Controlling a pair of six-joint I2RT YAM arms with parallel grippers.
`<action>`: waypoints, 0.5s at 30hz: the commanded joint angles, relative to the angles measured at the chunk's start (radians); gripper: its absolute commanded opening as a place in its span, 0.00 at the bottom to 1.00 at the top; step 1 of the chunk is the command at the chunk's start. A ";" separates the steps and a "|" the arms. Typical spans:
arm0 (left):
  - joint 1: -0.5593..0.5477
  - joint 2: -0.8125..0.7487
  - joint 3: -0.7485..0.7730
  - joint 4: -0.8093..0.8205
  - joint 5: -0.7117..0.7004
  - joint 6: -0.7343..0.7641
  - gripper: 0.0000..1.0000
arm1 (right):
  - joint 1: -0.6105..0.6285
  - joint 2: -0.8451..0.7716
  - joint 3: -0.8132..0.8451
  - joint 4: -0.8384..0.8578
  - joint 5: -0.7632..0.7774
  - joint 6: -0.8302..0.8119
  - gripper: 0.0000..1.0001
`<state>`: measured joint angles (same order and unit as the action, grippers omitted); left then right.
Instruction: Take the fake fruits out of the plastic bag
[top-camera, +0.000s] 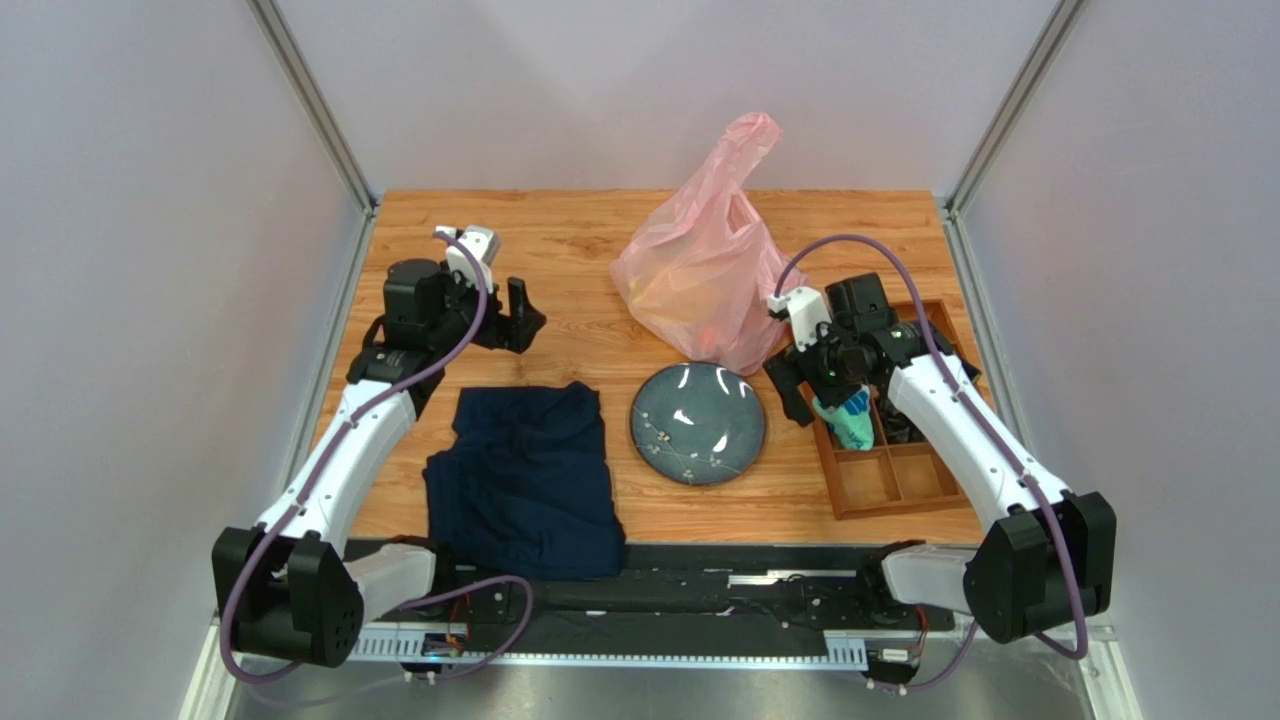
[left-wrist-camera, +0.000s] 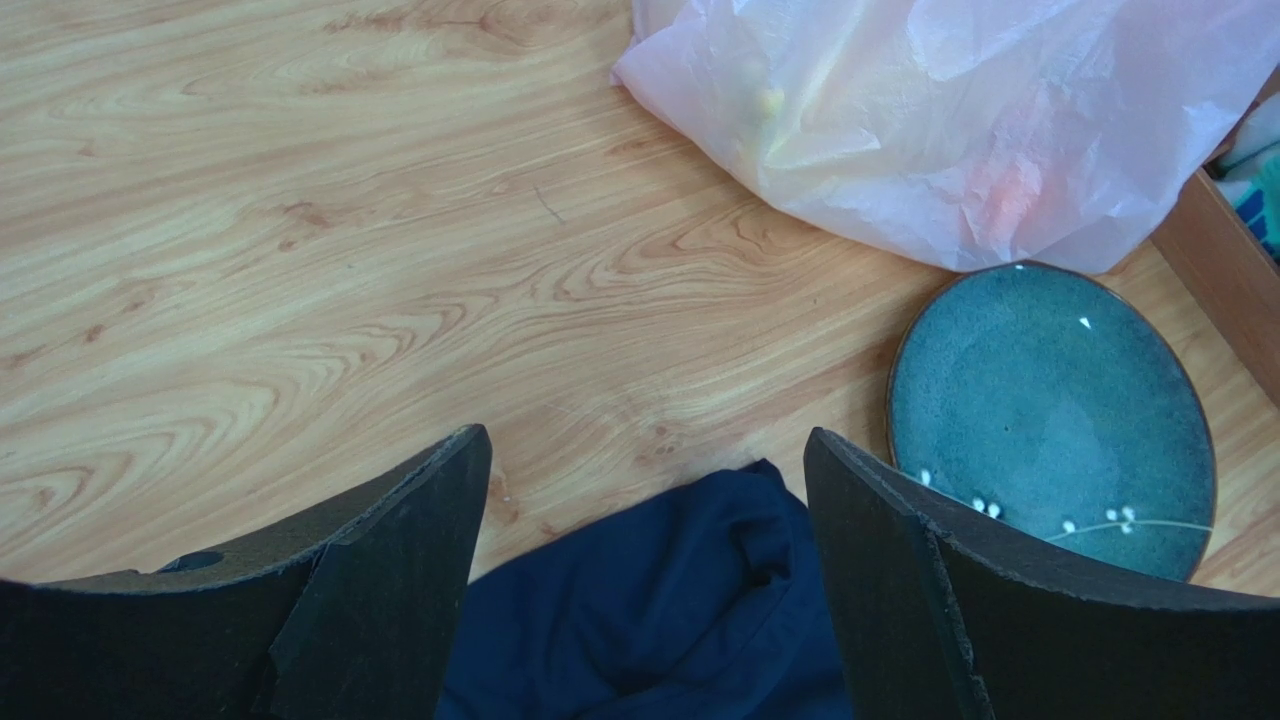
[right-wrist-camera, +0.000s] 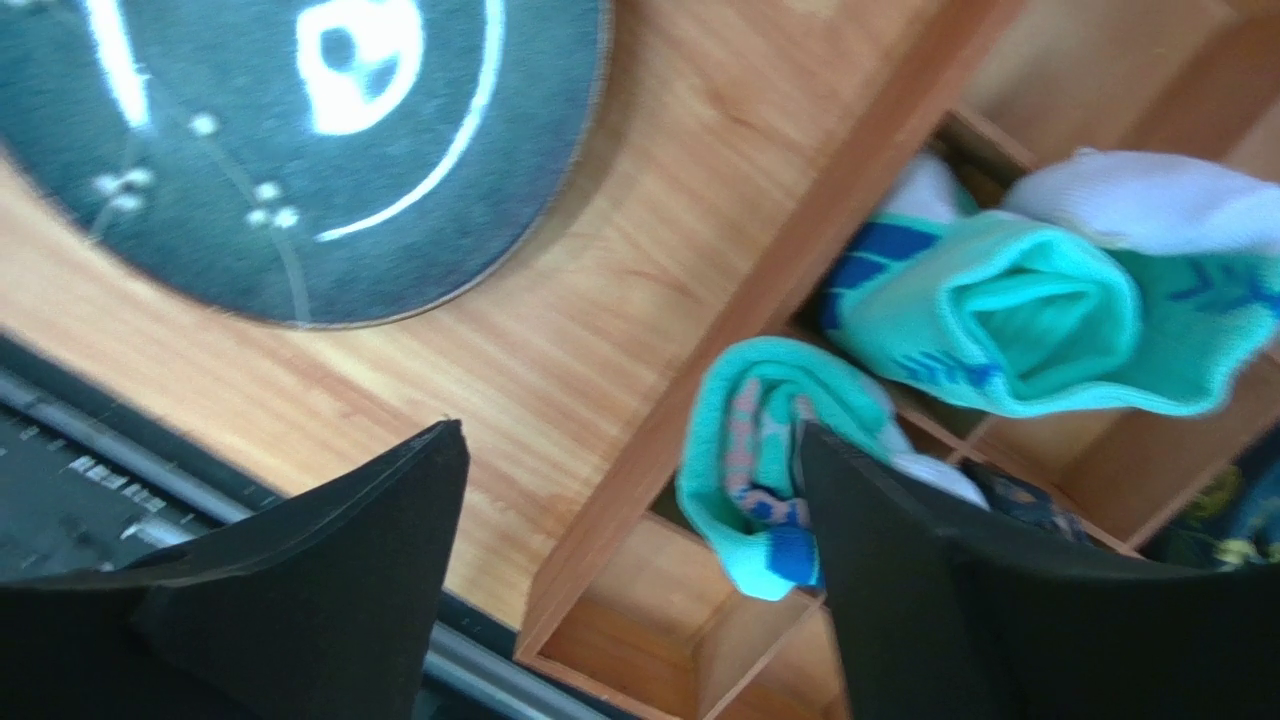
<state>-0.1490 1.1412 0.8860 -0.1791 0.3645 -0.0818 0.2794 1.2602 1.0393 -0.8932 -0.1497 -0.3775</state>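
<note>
The pink plastic bag (top-camera: 703, 258) stands at the back middle of the table, its handles bunched upward. The fake fruits are inside it and show only as a faint yellow patch (left-wrist-camera: 768, 105) and a reddish patch (left-wrist-camera: 1016, 186) through the plastic (left-wrist-camera: 962, 105). My left gripper (top-camera: 520, 317) is open and empty, hovering left of the bag; in its wrist view (left-wrist-camera: 646, 473) the jaws stand wide apart over bare wood and cloth. My right gripper (top-camera: 795, 384) is open and empty, right of the bag's base; in its wrist view (right-wrist-camera: 631, 458) it hovers over the wooden tray's edge.
A dark grey round plate (top-camera: 699, 425) lies in front of the bag, also seen from both wrists (left-wrist-camera: 1052, 413) (right-wrist-camera: 301, 135). A dark navy folded cloth (top-camera: 526, 477) lies near the front left. A wooden compartment tray (top-camera: 887, 473) with rolled socks (right-wrist-camera: 992, 315) sits at the right.
</note>
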 joint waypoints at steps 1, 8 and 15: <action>-0.003 0.011 0.047 0.007 0.019 -0.010 0.85 | 0.004 0.025 0.071 -0.114 -0.206 -0.125 0.74; -0.003 0.011 0.044 0.009 0.016 -0.006 0.85 | 0.001 0.083 0.041 -0.133 -0.217 -0.202 0.00; -0.004 0.008 0.060 0.007 -0.007 0.004 0.85 | -0.026 0.186 -0.028 0.077 0.070 -0.141 0.00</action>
<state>-0.1490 1.1507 0.8921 -0.1829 0.3611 -0.0811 0.2802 1.4193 1.0458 -0.9607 -0.2729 -0.5312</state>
